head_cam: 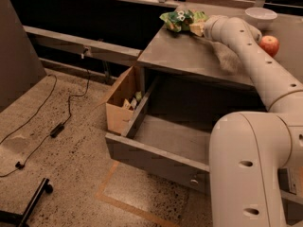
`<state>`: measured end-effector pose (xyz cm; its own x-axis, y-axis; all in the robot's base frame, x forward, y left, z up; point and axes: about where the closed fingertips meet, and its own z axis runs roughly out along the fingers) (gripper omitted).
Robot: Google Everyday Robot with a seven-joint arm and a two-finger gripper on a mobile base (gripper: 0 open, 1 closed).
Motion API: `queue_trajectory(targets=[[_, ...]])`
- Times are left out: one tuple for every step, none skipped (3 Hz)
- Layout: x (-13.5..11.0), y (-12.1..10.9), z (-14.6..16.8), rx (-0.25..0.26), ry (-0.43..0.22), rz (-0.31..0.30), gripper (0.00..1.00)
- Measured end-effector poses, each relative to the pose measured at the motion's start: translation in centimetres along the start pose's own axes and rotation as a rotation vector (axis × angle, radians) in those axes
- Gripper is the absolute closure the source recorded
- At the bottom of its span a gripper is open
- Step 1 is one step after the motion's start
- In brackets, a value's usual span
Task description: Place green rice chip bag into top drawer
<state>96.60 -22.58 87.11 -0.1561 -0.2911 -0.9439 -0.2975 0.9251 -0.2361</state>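
Filling the frame from 5 o'clock up toward 1 o'clock, the robot's pale arm (265, 74) reaches over the grey desk (189, 56), its wrist ending near the desk's far edge at about 12 o'clock. Below the desk top, the top drawer (156, 155) stands pulled well out toward 6 o'clock, its interior bare and grey and a small round knob (193, 181) on its flat front panel. A brown cardboard box (118, 98) sits on the floor at the drawer's 9 o'clock side, just beside it, with small items inside. At 1 o'clock on the desk a white bowl (260, 17) stands near the far edge. The green rice chip bag (179, 20) lies crinkled on the desk's far corner at 12 o'clock, outside the drawer. The gripper (198, 28) is at the bag's 3 o'clock edge, touching or nearly touching it; I cannot tell whether it is clasped on the bag. A red apple (269, 45) rests at the bowl's 5 o'clock. A black cable (57, 126) trails across the speckled floor at 9 o'clock.
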Motion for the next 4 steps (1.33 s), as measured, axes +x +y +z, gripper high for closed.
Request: queue_trajectory(targets=[[0.1, 0.4, -0.3, -0.038, 0.007, -0.004, 0.85], [-0.5, 0.1, -1.6, -0.062, 0.025, -0.023, 1.00], [-1.7, -0.4, -4.1, -0.085, 0.038, -0.045, 1.00], [-2.9, -0.8, -8.9, -0.104, 0.097, -0.067, 1.00]])
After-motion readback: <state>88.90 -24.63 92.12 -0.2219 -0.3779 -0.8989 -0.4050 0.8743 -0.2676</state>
